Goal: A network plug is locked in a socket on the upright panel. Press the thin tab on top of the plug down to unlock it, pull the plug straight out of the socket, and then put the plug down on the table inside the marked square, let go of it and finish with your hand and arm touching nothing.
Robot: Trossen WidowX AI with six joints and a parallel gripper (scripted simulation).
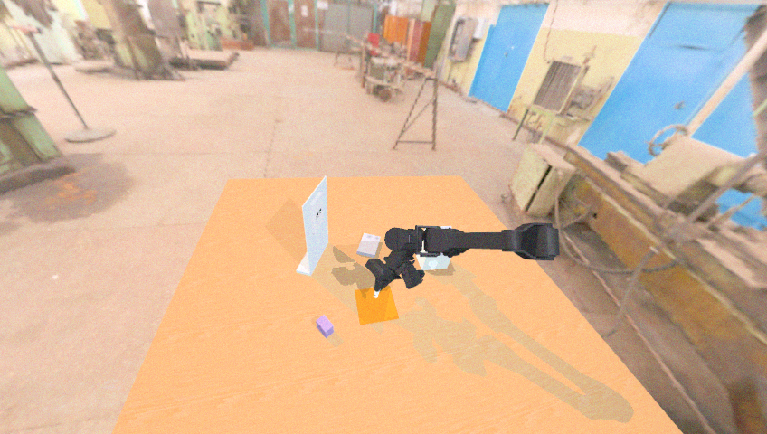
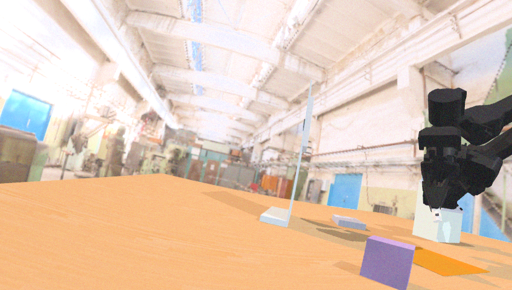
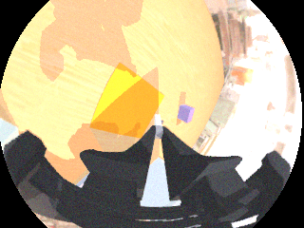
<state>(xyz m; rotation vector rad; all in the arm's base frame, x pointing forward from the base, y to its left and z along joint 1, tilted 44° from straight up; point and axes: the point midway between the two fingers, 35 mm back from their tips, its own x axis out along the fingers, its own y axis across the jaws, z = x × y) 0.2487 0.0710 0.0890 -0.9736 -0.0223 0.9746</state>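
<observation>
Your gripper (image 1: pixel 377 287) points down at the table and its fingers are closed on the small white plug (image 1: pixel 375 293), which sticks out just under the fingertips. In the exterior view the plug (image 2: pixel 436 215) hangs above the table surface, so it is not put down yet. Directly below the gripper you see the marked orange square (image 1: pixel 375 306); the plug is over the edge of this square that lies nearer to the panel. In the wrist view the square (image 3: pixel 127 109) lies ahead of the closed fingers. Beyond the square, away from the arm, a small purple block (image 1: pixel 324 325) lies on the table, well apart from the gripper. To the side of the gripper, toward the upright panel, a flat grey-white block (image 1: pixel 368 245) lies near the wrist. To the side of the gripper the upright panel (image 1: pixel 316 222) stands on its foot, well apart from the fingers, with the dark socket (image 1: pixel 317 212) on its face. The orange table (image 1: pixel 241 349) carries all of these things.
</observation>
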